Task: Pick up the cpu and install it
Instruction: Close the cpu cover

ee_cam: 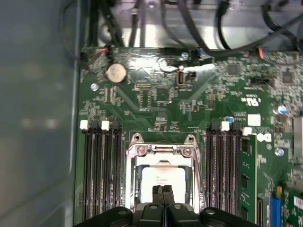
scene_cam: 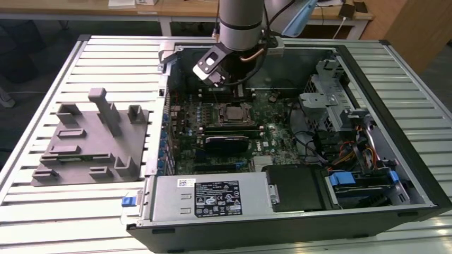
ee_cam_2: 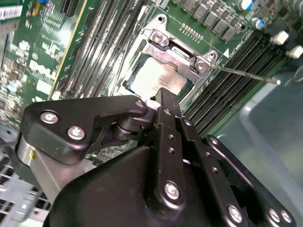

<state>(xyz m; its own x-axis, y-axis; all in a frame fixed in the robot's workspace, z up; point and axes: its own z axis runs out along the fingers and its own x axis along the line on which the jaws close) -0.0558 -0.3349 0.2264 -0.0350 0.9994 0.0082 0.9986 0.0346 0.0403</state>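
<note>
CPU (ee_cam: 163, 176) lies in the motherboard socket, framed by the metal load plate (ee_cam: 163, 151). The gripper (ee_cam: 163, 193) hangs just above it, fingers together and holding nothing. An off-centre downward push could, I judge, skew the chip or harm the socket contacts. The thin lever (ee_cam_2: 246, 73) juts out sideways and could snag the gripper. Memory slots (ee_cam: 102, 165) crowd both sides. The grey fixture (scene_cam: 92, 137) sits well apart on the worktop (scene_cam: 42, 211).

One robot arm (scene_cam: 240, 16). One tool (ee_cam: 163, 190). One cpu (ee_cam: 163, 177). One open computer case (scene_cam: 282, 227). One green board (ee_cam: 156, 94) inside. One round silver battery (ee_cam: 116, 73). One grey block with posts (scene_cam: 92, 143). One table (scene_cam: 42, 95). Two bunches of long black slots (ee_cam: 102, 170).
</note>
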